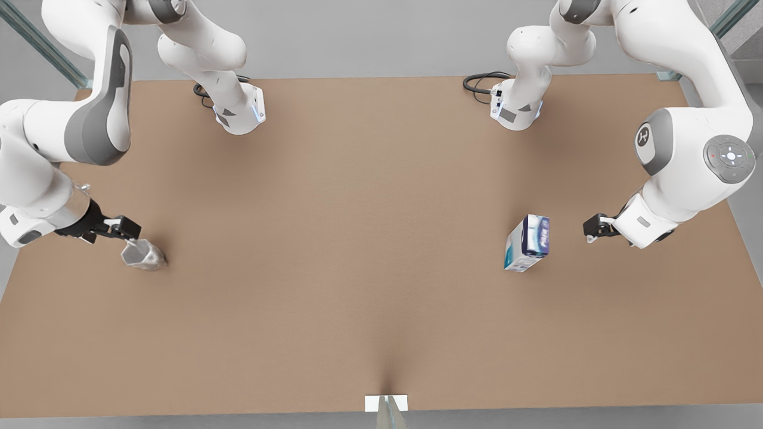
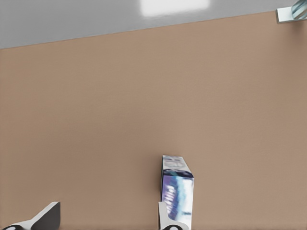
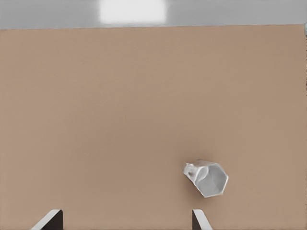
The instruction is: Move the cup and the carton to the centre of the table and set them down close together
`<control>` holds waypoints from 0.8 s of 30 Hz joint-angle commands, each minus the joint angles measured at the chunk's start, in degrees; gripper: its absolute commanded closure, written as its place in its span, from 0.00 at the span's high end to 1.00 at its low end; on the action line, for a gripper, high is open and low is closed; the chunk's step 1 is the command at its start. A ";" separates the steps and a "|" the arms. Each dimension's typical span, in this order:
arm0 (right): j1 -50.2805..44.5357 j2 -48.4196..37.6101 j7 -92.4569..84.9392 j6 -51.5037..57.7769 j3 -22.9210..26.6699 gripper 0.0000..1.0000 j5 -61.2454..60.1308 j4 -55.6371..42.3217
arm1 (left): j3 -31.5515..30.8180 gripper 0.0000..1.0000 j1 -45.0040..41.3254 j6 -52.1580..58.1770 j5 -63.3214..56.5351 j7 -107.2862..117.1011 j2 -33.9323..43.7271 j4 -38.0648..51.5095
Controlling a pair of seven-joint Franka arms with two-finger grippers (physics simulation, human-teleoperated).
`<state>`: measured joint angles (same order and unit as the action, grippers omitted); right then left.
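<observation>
1. Left gripper point(image 1: 591, 230) sits near the front view's right edge of the table point(image 1: 357, 250), just beside the carton point(image 1: 527, 243) but not touching it.
2. Left wrist view: the carton point(image 2: 176, 189) stands upright ahead of the left gripper point(image 2: 108, 219). It is off the gripper's centreline, right by one fingertip point(image 2: 169, 216); the other fingertip point(image 2: 45, 215) is well apart from it. Fingers are spread wide, nothing held.
3. Right gripper point(image 1: 125, 229) is near the front view's left edge of the table, just above the cup point(image 1: 143, 255). In the front view the fingertips appear to reach the cup's rim; I cannot tell if they touch.
4. Right wrist view: the cup point(image 3: 207, 178) is ahead of the right gripper point(image 3: 125, 219), rim towards the camera, out past one fingertip point(image 3: 200, 219) rather than between the two. The other fingertip point(image 3: 50, 219) is far off. Fingers are spread wide, holding nothing.
5. Cup and carton both rest on the table, well apart, each towards an opposite side, with the bare centre between them.
6. Both arm bases point(image 1: 238, 113) stand at the far edge of the table in the front view, each with a black cable point(image 1: 480, 83) beside it.
</observation>
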<state>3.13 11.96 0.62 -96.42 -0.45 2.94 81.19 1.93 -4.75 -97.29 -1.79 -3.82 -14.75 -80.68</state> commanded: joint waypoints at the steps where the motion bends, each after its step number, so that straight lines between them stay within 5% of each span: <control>1: 0.13 0.08 0.00 0.00 0.01 1.00 -0.13 -0.07 | 0.00 1.00 0.00 0.00 -0.05 0.04 -0.01 0.00; 6: 0.21 1.84 -0.18 -0.18 0.10 1.00 -0.75 0.80 | 0.00 1.00 0.00 0.00 -0.05 0.39 -0.28 -0.26; 15: 5.31 3.78 -0.97 -17.23 0.10 1.00 -0.66 15.04 | -0.09 1.00 -0.09 0.00 -0.05 0.48 -0.28 -0.44; 24: 13.92 6.85 -25.22 -25.66 0.19 1.00 -0.48 24.53 | -0.09 1.00 -0.18 -0.09 0.04 0.21 -1.51 -0.35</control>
<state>17.22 18.77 -26.34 -122.47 -0.29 2.47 107.22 1.84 -4.86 -97.38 -1.76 -3.60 -16.34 -81.04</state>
